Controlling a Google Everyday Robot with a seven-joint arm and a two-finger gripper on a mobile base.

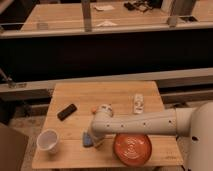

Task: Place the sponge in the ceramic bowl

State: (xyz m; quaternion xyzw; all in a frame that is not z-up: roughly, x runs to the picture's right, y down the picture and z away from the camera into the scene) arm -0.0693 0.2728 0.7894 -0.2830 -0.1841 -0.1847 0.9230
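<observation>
Whether your gripper (93, 139) is clamped or loose cannot be told from this view. It is lowered to the front part of the wooden table (105, 92), right at the blue-grey sponge (88, 142), which lies on the tabletop. The orange-red ceramic bowl (132, 148) sits just to the right of the sponge, with nothing inside it. A white cup (48, 140) stands to the left. A black block (67, 111) lies further back. Your white arm (145, 122) reaches in from the right.
</observation>
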